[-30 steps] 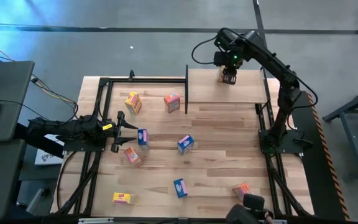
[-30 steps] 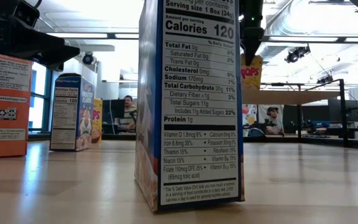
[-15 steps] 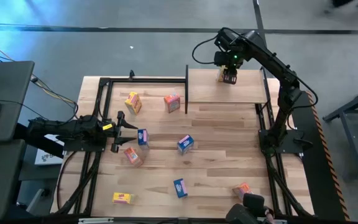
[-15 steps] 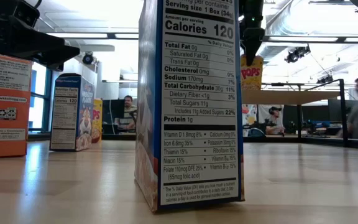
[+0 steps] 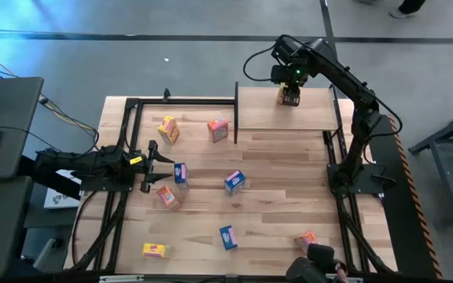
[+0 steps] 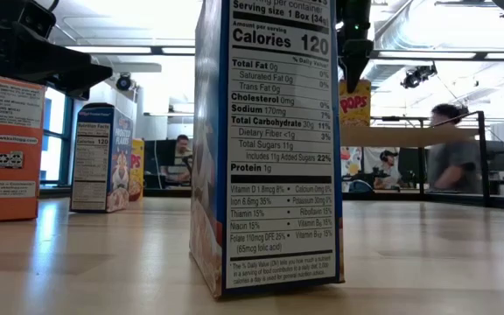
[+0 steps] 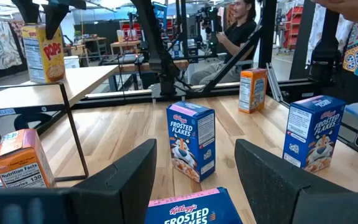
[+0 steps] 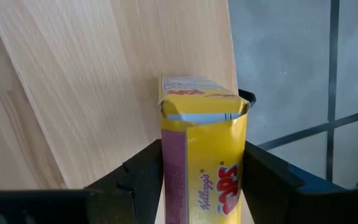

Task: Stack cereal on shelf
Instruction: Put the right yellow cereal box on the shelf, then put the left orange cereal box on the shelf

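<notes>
My right gripper [image 5: 289, 96] is over the light wood shelf [image 5: 266, 118] and is shut on a yellow cereal box [image 8: 204, 162]. The box also shows in the low view [image 6: 353, 101], upright at the board's top. My left gripper [image 5: 154, 163] is open at the table's left, level. A blue box [image 5: 181, 173] lies just ahead of its fingers and shows low in the left wrist view [image 7: 194, 211]. Several more boxes stand on the slatted tabletop: yellow [image 5: 168, 129], orange [image 5: 218, 130], blue [image 5: 235, 181], orange [image 5: 167, 196]. My right gripper pinches the yellow box's two broad faces [image 8: 166, 168] between its two fingers [image 8: 143, 180], below the box's top flap. The fingers come from above, pointing down. The box stands upright at the shelf board; whether its bottom rests on the board I cannot tell.
More boxes stand near the table's front edge: blue [image 5: 227, 236], yellow [image 5: 155, 250], orange [image 5: 306, 240]. The black metal frame [image 5: 236, 110] borders the shelf's left side. A blue box [image 6: 269, 149] stands close before the low camera. People show in the room behind.
</notes>
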`<move>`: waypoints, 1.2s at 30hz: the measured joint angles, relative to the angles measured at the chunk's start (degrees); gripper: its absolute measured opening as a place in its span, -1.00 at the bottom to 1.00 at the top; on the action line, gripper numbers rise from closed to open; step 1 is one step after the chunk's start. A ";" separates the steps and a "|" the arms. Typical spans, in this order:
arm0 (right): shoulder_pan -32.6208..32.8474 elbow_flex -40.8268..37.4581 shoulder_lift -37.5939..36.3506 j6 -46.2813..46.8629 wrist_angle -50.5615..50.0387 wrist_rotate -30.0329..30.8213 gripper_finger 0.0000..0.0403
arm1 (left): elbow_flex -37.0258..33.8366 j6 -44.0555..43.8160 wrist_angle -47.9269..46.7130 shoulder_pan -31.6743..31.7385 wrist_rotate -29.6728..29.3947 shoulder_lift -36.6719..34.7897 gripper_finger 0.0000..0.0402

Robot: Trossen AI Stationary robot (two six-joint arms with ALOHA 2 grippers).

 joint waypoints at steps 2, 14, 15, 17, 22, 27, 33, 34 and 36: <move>0.00 0.00 0.00 -0.32 -0.01 0.37 -0.08 | 0.02 0.00 0.01 0.00 0.00 0.00 0.04; -0.63 0.02 0.00 -0.72 0.25 1.88 0.13 | 0.02 0.00 -0.01 0.00 0.02 0.00 0.04; -0.63 0.02 0.00 -0.95 0.27 2.08 0.13 | 0.02 0.00 0.00 0.00 0.01 0.01 0.04; -0.63 0.02 -0.05 -0.97 0.25 2.56 0.13 | 0.00 0.00 -0.01 0.00 0.00 0.00 0.04; -0.63 0.04 -0.11 -0.94 0.25 2.95 0.13 | 0.01 0.00 0.00 0.01 0.00 0.01 0.04; -0.63 0.04 -0.46 -0.96 0.65 3.78 0.13 | 0.01 0.00 -0.01 0.00 0.00 0.01 0.04; -0.63 0.06 -3.26 -0.96 1.21 4.87 0.12 | 0.00 0.00 0.01 0.00 0.02 0.00 0.04; -0.63 0.07 -3.79 -0.95 1.23 5.43 0.12 | 0.02 0.00 0.01 0.00 0.00 0.00 0.04; -0.63 0.07 -4.80 -0.90 1.39 5.41 0.12 | 0.00 0.00 -0.01 0.00 0.00 0.00 0.04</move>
